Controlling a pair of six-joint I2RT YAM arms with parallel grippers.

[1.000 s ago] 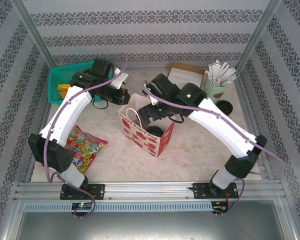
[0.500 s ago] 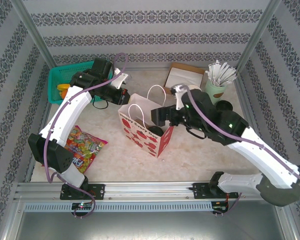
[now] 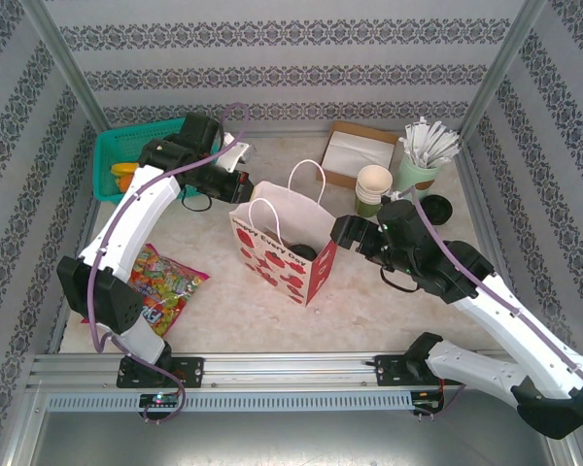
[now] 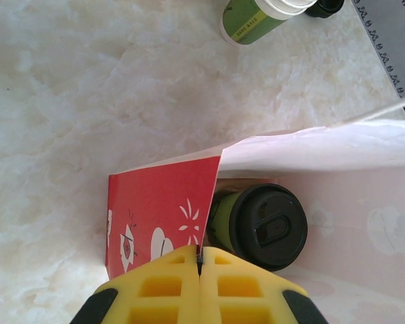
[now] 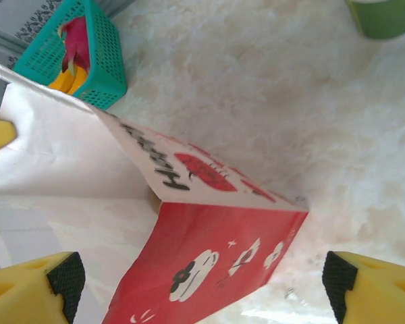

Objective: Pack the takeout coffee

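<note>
"Dark-green paper, black plastic top: where is the takeout coffee [image 4: 256,226]?"

"Inside the red-and-white paper bag [image 3: 272,267], down on its floor, close against the red end panel. From above, just a dark patch of its top shows through the bag's mouth."

"Which way does it point?"

"Lid [image 4: 268,226] up, toward the open mouth. In the left wrist view the round lid faces the camera almost square on. A strip of green wall shows on one side, so the long axis runs about vertical. Whether it leans a little against the bag's wall, I cannot tell."

"And the bag?"

"Upright on the marble-patterned table [image 3: 389,291], mouth open, both white loop handles [image 3: 311,184] standing up."

"The left gripper [image 4: 199,263]?"

"Closed, its yellow fingers pressed together, with the bag's top edge pinched in the seam between them at the bag's far-left corner."

"The right gripper [image 5: 199,287]?"

"Spread wide and empty. It hangs just beside the bag's right end, the red panel below it. Whether it touches the paper, I cannot tell."

"Anything near?"

"A teal basket [image 3: 136,155] behind the left arm, well apart from the bag."
</note>
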